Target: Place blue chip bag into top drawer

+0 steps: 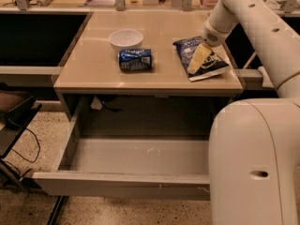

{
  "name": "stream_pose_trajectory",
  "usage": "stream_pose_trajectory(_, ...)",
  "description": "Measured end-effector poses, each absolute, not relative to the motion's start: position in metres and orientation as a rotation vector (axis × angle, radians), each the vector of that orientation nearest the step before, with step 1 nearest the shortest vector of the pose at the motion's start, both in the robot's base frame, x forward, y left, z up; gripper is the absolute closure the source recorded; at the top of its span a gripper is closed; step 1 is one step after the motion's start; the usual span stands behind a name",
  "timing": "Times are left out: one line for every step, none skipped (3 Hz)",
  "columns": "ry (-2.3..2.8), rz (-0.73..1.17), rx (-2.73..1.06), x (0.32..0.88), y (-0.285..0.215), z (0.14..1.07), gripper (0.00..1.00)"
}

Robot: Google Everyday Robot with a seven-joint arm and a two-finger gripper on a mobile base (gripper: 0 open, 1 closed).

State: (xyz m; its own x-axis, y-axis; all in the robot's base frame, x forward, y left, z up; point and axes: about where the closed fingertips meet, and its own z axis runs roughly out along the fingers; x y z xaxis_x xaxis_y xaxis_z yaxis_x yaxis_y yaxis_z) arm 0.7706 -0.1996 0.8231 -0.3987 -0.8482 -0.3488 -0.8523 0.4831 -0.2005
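The blue chip bag [216,65] lies flat on the right side of the tan table top [89,71], dark navy with white lettering. My gripper [196,62] reaches down from the upper right and sits over the middle of the bag, covering part of it. The top drawer [122,185] is pulled out below the table, with its grey front panel toward the camera. Its inside holds nothing that I can see.
A small blue drink can [135,60] lies on its side mid-table, with a white bowl [125,39] just behind it. My white arm and body [253,163] fill the right side and hide the drawer's right end. A dark shelf stands at left.
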Motion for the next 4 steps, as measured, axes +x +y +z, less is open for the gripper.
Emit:
stream_pose_trajectory(2.331,0.014,-1.417,0.7706,-0.1995,0.823,0.19)
stream_pose_trajectory(2.331,0.014,-1.417,0.7706,-0.1995,0.8229,0.42)
stream_pose_trajectory(2.331,0.014,-1.417,0.7706,-0.1995,0.8229,0.65)
stream_pose_trajectory(2.331,0.014,-1.417,0.7706,-0.1995,0.823,0.89)
